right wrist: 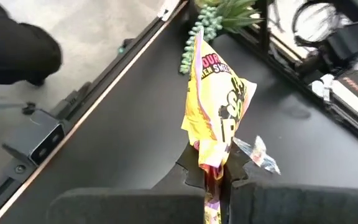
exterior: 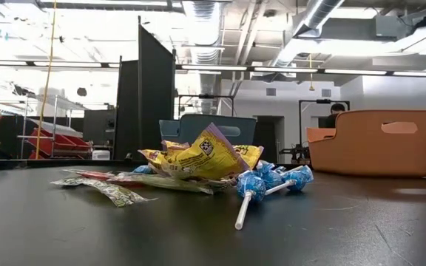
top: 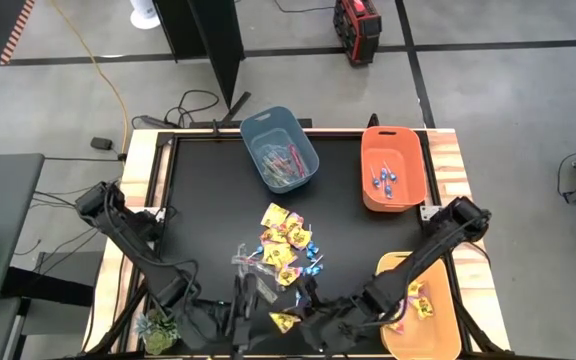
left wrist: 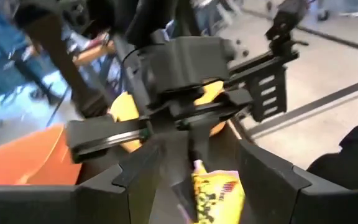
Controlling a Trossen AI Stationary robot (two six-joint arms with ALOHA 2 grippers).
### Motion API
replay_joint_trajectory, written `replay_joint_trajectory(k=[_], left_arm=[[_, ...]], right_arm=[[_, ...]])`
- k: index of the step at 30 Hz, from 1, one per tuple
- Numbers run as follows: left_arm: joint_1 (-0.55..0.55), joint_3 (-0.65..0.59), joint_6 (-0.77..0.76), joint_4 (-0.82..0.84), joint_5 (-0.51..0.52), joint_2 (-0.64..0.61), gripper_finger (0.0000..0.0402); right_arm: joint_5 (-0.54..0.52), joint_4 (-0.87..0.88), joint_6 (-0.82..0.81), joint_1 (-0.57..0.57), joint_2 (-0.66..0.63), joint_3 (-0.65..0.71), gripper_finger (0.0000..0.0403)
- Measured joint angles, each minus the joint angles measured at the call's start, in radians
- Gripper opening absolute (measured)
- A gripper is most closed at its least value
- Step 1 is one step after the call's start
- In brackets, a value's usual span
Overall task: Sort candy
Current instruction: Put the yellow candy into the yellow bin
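A pile of candy (top: pixel 283 245) lies on the middle of the black table: yellow packets (exterior: pixel 202 157), blue lollipops (exterior: pixel 261 181) and clear-wrapped sticks (exterior: pixel 109 185). Near the table's front edge my right gripper (right wrist: pixel 216 180) is shut on one yellow packet (right wrist: pixel 219 109), which is lifted above the table. My left gripper (left wrist: pixel 197 158) stands open just left of it (top: pixel 243 308), level and facing the right gripper. The packet (left wrist: pixel 216 193) shows in the gap between its fingers. Neither gripper shows in the low view. My right gripper pinches the yellow packet by one crimped end (right wrist: pixel 213 167) between its two fingers. The fingers slant down toward the table's left. The packet sticks out past the fingertips, crumpled, and is clear of the table.
At the back stand a blue-grey bin (top: pixel 280 148) holding pinkish sticks and an orange bin (top: pixel 393 165) holding blue lollipops. A yellow-orange bin (top: pixel 420 308) with yellow packets sits at the front right. A small green plant (top: pixel 158 328) stands at the front left corner.
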State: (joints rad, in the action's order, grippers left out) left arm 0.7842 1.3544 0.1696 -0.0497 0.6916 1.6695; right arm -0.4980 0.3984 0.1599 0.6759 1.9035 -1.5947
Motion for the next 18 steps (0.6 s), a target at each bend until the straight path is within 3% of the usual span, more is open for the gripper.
replay_joint_trajectory(k=[5,15,18], left_arm=[[0.004,-0.032,0.070,-0.143,-0.092,-0.003,0.0201],[0.004,-0.036,0.053,-0.126,-0.077,-0.009,0.0201],[0.004,-0.095,0.050,-0.199,-0.077,-0.046,0.0201]], right_arm=[[-0.073,-0.045,-0.044,0.033,-0.077,0.082,0.0011],[-0.351,-0.003,-0.292,0.221,-0.371,0.321,0.0011],[-0.473,0.019,-0.368,0.309,-0.425,0.360,0.0011]])
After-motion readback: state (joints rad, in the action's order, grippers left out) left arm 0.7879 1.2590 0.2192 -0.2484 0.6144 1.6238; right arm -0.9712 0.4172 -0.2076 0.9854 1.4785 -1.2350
